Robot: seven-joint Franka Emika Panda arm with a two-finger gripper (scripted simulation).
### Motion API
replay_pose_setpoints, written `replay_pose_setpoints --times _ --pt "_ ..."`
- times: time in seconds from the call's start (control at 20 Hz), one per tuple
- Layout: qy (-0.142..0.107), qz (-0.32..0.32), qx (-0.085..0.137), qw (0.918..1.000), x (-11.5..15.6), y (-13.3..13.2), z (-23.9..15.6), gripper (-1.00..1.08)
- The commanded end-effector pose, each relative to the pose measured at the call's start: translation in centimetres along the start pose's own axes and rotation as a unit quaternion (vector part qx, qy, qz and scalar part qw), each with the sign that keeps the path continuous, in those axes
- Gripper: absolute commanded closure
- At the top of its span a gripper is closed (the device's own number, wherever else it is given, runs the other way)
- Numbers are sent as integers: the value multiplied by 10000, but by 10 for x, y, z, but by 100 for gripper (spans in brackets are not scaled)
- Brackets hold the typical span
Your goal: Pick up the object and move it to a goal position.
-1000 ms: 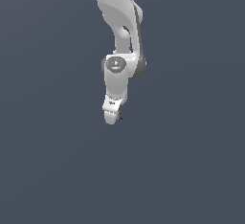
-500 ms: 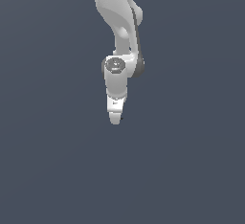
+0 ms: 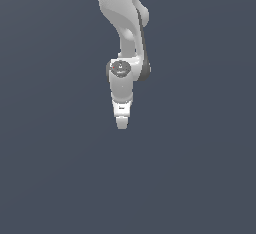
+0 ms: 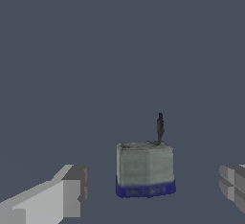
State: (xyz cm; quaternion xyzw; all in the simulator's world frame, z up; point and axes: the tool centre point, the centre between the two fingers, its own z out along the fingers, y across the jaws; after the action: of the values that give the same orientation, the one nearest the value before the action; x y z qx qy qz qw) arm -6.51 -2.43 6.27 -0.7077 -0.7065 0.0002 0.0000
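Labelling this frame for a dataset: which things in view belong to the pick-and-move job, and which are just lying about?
Part of the job:
- the object, grey-green with a blue band and a thin dark stem
- the hand, fingers apart on either side of it

Just lying about:
- nothing else shows, only the plain dark grey surface

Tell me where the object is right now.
In the wrist view the object, a pale block with a dark blue base and a thin dark stem, sits between the open hand's fingers, touching neither. The exterior view does not show it.
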Motion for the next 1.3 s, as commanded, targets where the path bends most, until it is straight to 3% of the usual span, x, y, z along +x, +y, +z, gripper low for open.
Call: replay_pose_setpoints --times 0.0,0.85,0.9,1.25 --pt "0 -1 -1 10000 0 0 0 -92" --pt "-1 -28 0 10000 0 -1 50 -92" --pt "-1 -28 0 10000 0 -1 50 108" --pt "-1 -28 0 10000 0 -1 50 108"
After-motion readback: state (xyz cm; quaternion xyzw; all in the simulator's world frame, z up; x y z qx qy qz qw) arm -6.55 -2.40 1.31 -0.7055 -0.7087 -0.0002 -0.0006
